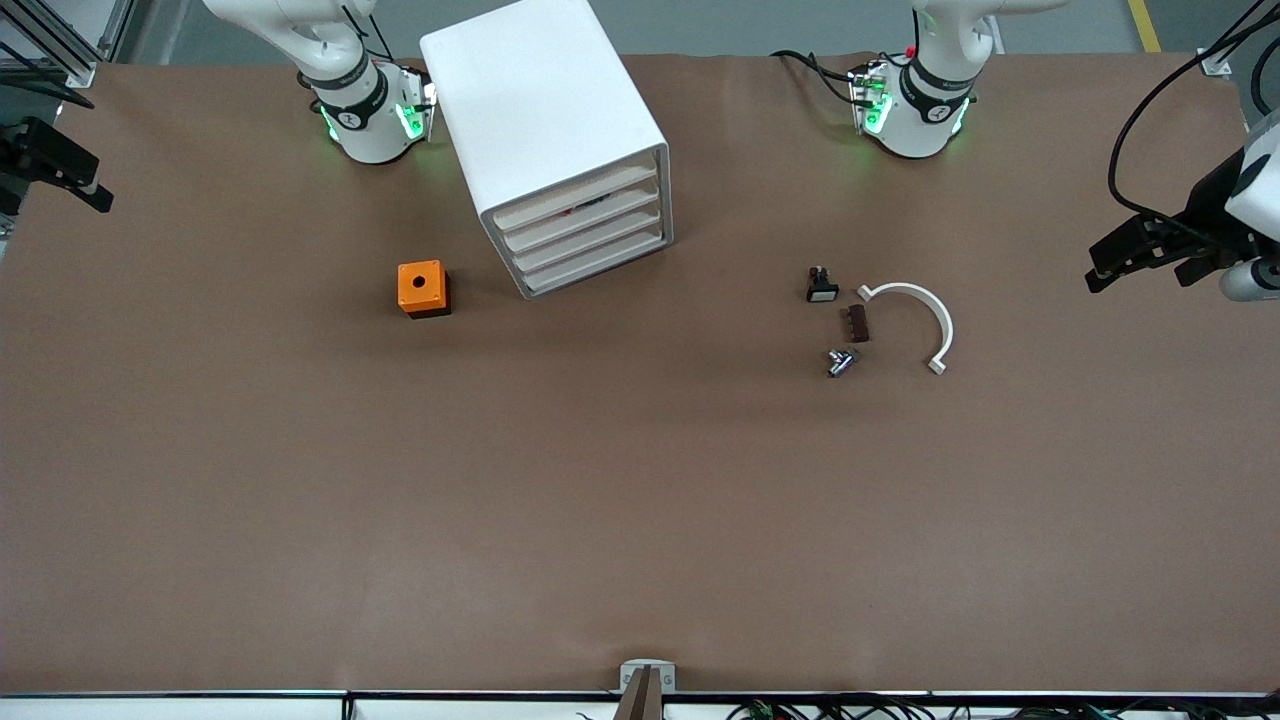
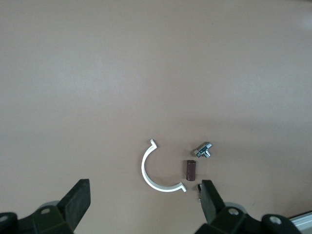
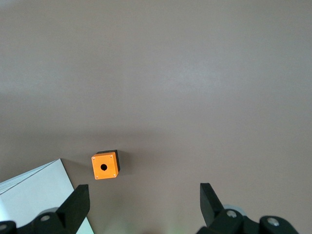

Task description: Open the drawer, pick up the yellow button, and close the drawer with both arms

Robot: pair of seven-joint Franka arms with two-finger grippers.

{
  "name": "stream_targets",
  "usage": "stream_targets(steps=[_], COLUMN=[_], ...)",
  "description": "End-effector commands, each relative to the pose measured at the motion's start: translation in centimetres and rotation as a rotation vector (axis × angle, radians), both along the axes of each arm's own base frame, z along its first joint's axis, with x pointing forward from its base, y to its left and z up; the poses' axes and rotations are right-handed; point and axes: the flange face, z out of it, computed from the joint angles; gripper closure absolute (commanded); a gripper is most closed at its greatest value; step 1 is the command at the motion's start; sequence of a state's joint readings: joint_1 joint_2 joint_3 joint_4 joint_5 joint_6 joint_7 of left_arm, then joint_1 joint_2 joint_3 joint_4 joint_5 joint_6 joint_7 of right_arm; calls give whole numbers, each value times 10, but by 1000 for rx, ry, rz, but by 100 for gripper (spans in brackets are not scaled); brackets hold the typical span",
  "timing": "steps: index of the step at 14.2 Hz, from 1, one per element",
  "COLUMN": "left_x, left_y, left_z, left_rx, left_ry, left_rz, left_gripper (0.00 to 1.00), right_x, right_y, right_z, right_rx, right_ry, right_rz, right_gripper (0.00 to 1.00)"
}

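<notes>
A white cabinet (image 1: 555, 140) stood on the brown desk (image 1: 640, 500), its top drawer (image 1: 572, 200) closed; the button was not visible. The left end effector (image 1: 1135, 262) and right end effector (image 1: 70, 180) waited at opposite desk ends, fingers apart, empty, both well away from the drawer

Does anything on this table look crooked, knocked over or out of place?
Only mildly. The white cabinet sits turned at an angle to the table's edges, its four drawers all shut. A small metal part lies on its side among loose bits near a white curved clip. Nothing looks spilled or broken.
</notes>
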State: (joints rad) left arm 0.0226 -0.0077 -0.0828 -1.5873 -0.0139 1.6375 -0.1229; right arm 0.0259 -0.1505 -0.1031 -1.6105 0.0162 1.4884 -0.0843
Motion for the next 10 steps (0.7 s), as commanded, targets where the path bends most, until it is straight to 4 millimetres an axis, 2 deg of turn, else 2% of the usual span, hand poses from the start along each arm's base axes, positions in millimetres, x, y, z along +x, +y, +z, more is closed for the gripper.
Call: stream_targets(steps=[1, 6, 8, 10], left_x=[-3, 1, 5, 10], left_y=[2, 6, 35, 42], left_z=[2, -1, -9, -23], left_rx=[9, 9, -2, -17], left_ry=[10, 14, 30, 56], left_rz=[-5, 12, 59, 69], left_gripper=[0, 0, 0, 0], right_x=[-6, -6, -6, -6], right_y=[-3, -2, -1, -2], right_z=[3, 2, 2, 2], right_rx=[-17, -15, -15, -15], right_ry=[-13, -7, -6, -7], right_rz=[9, 11, 13, 11], right_gripper=[0, 0, 0, 0])
